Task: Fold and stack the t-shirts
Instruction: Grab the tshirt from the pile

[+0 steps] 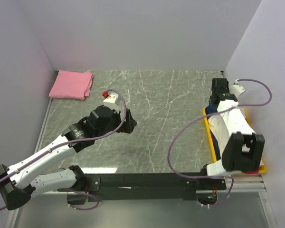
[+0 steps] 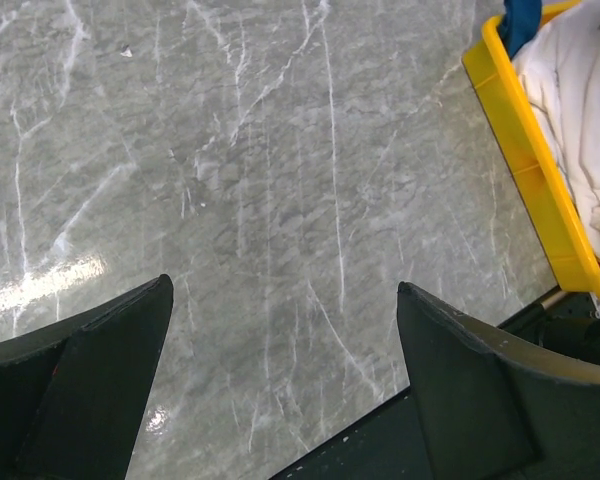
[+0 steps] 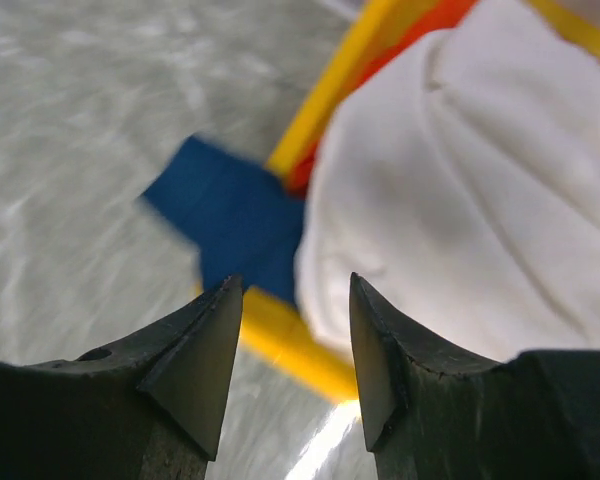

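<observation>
A folded pink t-shirt [image 1: 71, 84] lies at the table's far left corner. A cream-white t-shirt [image 1: 218, 124] fills the yellow bin [image 1: 210, 137] at the right, with a dark blue shirt [image 1: 209, 112] hanging over the bin's edge. In the right wrist view the white shirt [image 3: 480, 190] and the blue shirt [image 3: 230, 215] lie just beyond my right gripper [image 3: 295, 290], which is open and empty above the bin's rim [image 3: 290, 340]. My left gripper [image 2: 280, 300] is open and empty above bare table; in the top view it [image 1: 128, 121] hangs over the middle.
The yellow bin [image 2: 525, 160] stands along the table's right edge, under the right arm [image 1: 235, 128]. White walls close the back and both sides. A black rail [image 1: 147, 180] runs along the near edge.
</observation>
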You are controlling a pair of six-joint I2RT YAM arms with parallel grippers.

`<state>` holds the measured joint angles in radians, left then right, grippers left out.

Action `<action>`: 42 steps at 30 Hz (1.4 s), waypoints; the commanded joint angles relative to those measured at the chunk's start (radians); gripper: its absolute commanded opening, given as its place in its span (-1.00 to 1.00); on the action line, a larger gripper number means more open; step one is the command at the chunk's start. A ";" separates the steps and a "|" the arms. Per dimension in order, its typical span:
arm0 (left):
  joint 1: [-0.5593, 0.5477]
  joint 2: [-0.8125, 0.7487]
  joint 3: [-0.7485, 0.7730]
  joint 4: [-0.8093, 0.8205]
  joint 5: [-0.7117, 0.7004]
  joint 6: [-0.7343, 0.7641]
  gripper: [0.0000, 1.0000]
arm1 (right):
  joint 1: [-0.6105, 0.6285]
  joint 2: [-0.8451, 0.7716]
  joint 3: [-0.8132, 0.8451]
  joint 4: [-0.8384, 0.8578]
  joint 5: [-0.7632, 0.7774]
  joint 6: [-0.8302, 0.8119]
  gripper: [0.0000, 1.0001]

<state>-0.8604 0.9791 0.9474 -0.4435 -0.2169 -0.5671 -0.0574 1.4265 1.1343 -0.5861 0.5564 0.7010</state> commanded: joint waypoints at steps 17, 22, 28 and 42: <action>0.020 -0.049 0.004 -0.009 0.030 0.036 0.99 | -0.167 0.169 0.025 -0.009 0.267 0.081 -0.02; 0.020 -0.053 0.008 -0.006 0.024 0.033 0.99 | -0.168 0.196 0.027 0.006 0.234 0.074 -0.74; 0.024 -0.069 0.022 -0.024 -0.015 0.036 0.99 | -0.128 0.099 0.083 -0.081 0.221 0.068 -1.00; 0.101 -0.085 0.036 -0.020 -0.094 -0.076 0.99 | 0.532 -0.189 0.684 -0.149 0.089 -0.129 -1.00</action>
<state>-0.7956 0.9184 0.9478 -0.4774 -0.2623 -0.5858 0.3283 1.2182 1.6547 -0.7753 0.6617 0.6399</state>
